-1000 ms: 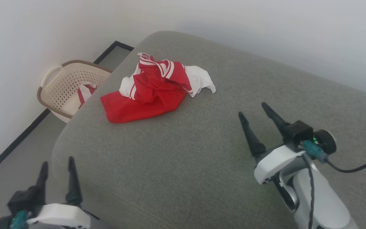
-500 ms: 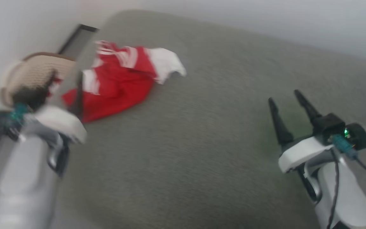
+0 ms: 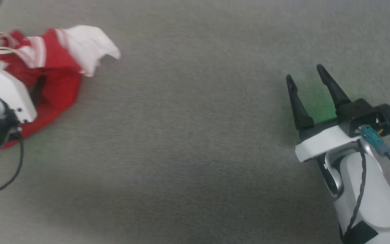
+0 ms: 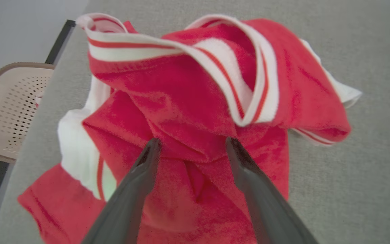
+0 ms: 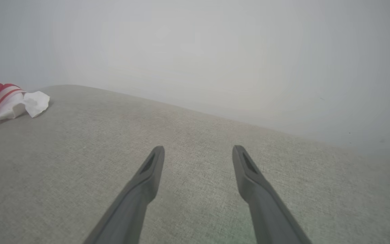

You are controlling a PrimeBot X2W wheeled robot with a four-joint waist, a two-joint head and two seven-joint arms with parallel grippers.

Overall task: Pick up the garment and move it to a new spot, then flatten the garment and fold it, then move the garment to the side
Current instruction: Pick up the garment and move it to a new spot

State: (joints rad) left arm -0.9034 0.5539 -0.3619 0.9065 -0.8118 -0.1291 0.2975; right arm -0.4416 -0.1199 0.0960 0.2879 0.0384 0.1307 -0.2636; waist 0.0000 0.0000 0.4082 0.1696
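— Where is the garment?

— Crumpled on the grey cushion, at ten o'clock in the head view. It is a heap of red folds, with a white sleeve sticking out toward three o'clock. Striped trim loops over the top of the heap (the head view is a bit blurred, so the left wrist view shows the trim better).

— And the left gripper?

— Right over the heap. In its wrist view the two dark fingers stand well apart with nothing clamped between them. Their tips lie against the red cloth near the middle of the pile. Whether they press into it or hang just above it, I cannot tell. In the head view its white housing sits at nine o'clock and covers part of the red.

— The right gripper?

— At three o'clock in the head view, well apart from the garment, over bare cushion. Its fingers are spread wide too and hold nothing. They point toward twelve o'clock, leaning a little to eleven. A black cable runs down its pale forearm.

— Anything from its wrist view?

— Grey cushion under the fingers and a pale wall behind. The white sleeve, with a bit of red, lies at nine o'clock at the frame's edge.

— What else is around?

— In the left wrist view a beige perforated basket sits at nine o'clock, beyond the cushion's edge. A black baseboard runs past it at eleven o'clock.
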